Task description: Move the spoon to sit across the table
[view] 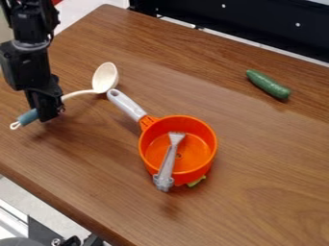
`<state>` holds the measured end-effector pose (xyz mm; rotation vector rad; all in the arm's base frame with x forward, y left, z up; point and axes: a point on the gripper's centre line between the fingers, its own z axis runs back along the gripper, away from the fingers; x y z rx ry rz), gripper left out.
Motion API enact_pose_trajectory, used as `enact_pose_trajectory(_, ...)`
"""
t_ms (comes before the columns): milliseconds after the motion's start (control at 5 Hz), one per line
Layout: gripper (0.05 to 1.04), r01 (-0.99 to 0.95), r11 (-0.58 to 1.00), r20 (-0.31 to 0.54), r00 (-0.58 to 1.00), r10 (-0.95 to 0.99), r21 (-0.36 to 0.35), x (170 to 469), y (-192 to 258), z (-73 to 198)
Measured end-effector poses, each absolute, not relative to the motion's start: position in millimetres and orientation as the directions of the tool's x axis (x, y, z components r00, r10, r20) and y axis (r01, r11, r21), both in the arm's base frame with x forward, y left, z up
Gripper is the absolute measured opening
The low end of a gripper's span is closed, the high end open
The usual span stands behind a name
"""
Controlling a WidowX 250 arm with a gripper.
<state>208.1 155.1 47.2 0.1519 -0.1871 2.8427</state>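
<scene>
Black panel (244,24) behind wood-grained table (270,158).

Robot arm (32,30) is matte blk w/ a few dull grey glints, built of chunky, stacked segs: a rounded upper housing w/ sm. pale spots (screws or print, too sm. to tell), then a greyish ring/collar approx. mid-arm, then a boxier blk section below. Thin dk. strip, prob. a cable, runs by the upper housing on the pic's L side, & sm. knobby bits stick out on the R. Gripper (49,113) is also blk, angular & blocky, w/ stepped edges & a narrower lower end.
</scene>
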Motion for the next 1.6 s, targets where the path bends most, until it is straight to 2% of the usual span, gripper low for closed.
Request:
enact_pose_trajectory(400, 0.234, -0.33, -0.935, 0.118, -0.942, 0.316, -0.133, 208, 149, 39)
enact_pose_trajectory(600, 0.288, -0.324, -0.937, 0.086, -0.945, 0.314, -0.134, 211, 147, 36)
enact_pose_trajectory(1000, 0.837, -0.342, -0.932, 0.071, -0.939, 0.336, -0.118, 211, 147, 36)
enact_pose_trajectory(1200, 1.009, -0.329, -0.933, 0.041, -0.944, 0.327, -0.143, 214, 147, 45)
enact_pose_trajectory(1400, 1.003, -0.335, -0.931, 0.032, -0.942, 0.334, -0.145, 213, 145, 54)
enact_pose_trajectory(1600, 1.0, -0.38, -0.902, -0.049, -0.916, 0.397, -0.203, 217, 141, 79)
